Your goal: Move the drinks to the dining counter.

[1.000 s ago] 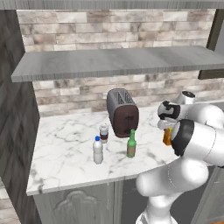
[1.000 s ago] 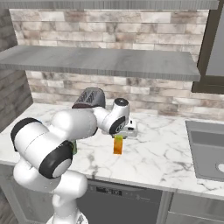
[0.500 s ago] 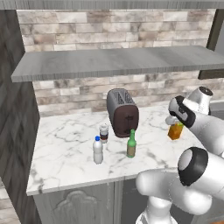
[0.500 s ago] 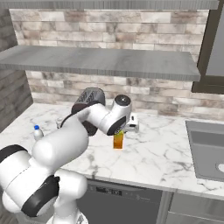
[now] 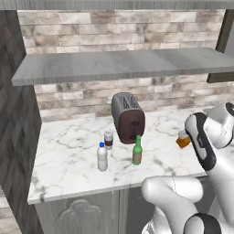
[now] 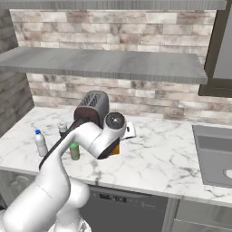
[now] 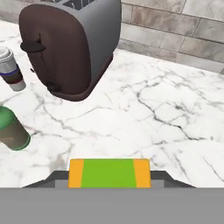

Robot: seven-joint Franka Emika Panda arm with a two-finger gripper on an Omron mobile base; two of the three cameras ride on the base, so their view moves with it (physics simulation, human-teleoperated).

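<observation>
Even bright light, soft shadows, sharp

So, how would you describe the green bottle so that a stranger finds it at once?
Look at the marble worktop below the brick wall and find the dark toaster. Just in front of it stands the green bottle, the only green, slim-necked container; the water bottle beside it is clear.

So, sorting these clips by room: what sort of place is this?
A rendered home kitchen, most likely: a marble worktop backed by brick, a toaster standing on it, and a sink set into the counter further along.
</observation>
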